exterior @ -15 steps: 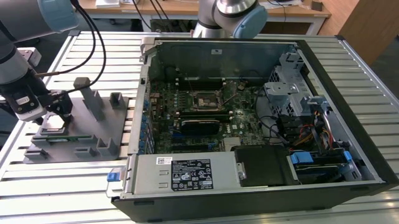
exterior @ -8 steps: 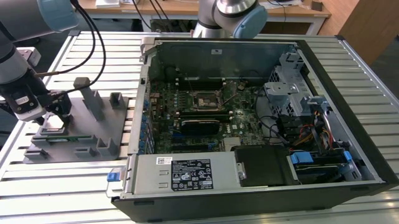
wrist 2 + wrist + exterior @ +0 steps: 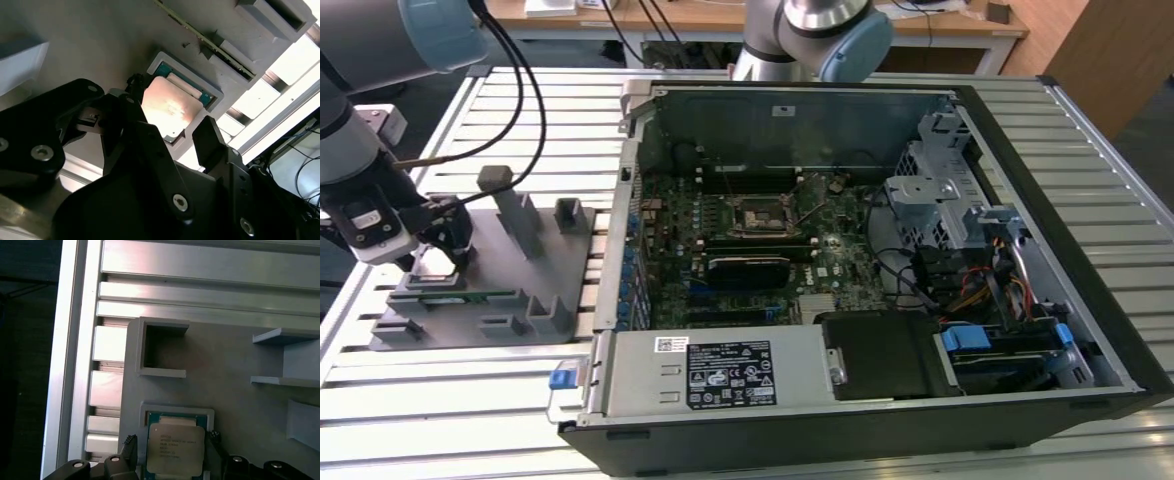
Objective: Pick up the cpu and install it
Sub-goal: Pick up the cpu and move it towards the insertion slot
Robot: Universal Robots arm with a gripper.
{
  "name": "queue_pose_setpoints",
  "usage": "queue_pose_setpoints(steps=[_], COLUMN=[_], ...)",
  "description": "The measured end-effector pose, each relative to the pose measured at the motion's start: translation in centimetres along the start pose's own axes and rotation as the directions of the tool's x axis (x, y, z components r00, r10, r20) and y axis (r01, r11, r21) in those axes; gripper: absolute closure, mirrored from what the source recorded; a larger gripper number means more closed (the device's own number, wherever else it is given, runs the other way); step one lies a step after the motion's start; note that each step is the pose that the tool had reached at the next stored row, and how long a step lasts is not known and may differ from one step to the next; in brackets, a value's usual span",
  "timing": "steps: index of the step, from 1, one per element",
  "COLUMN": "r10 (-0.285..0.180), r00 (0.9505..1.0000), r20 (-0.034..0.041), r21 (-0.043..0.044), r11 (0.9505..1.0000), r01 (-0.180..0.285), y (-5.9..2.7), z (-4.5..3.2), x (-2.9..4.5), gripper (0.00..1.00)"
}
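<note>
The cpu (image 3: 175, 447) is a flat square chip with a shiny metal top and a green rim. It lies flat in a shallow square pocket of the grey fixture plate (image 3: 235, 355). In both wrist views my gripper (image 3: 172, 442) hangs just above it, open, with one black finger (image 3: 131, 444) on each side of the chip and a small gap to its edges. The second wrist view shows the cpu (image 3: 170, 107) between the fingertips of the gripper (image 3: 170, 117). In the exterior view the gripper (image 3: 440, 255) stands over the fixture plate (image 3: 480, 290) at the exterior view's left.
An open computer case (image 3: 1067, 300) lies on the slatted aluminium table, at the exterior view's right of the fixture. Its motherboard carries a silvery metal socket frame (image 3: 761, 215). A green memory stick (image 3: 454, 296) and grey upright posts (image 3: 520, 215) stand on the fixture. An empty square pocket (image 3: 162, 352) sits beside the cpu's.
</note>
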State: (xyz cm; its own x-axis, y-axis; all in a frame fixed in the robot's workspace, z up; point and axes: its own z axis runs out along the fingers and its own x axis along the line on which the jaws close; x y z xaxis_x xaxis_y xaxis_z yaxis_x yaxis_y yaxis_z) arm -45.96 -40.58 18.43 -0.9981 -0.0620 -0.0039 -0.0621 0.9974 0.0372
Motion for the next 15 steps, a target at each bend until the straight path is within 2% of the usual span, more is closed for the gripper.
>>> queue_pose_setpoints(steps=[10,11,15], r10=[0.006,0.006,0.006], r00=[1.0,1.0,1.0], r20=[-0.0002,-0.0003,0.0001], r21=[0.0003,0.0003,-0.0019], r11=[1.0,1.0,1.0], r01=[-0.006,-0.006,-0.006], y=[-0.05,-0.05,-0.04], z=[0.04,0.04,-0.22], x=[-0.23,-0.23,-0.23], gripper=[0.36,0.46,0.46])
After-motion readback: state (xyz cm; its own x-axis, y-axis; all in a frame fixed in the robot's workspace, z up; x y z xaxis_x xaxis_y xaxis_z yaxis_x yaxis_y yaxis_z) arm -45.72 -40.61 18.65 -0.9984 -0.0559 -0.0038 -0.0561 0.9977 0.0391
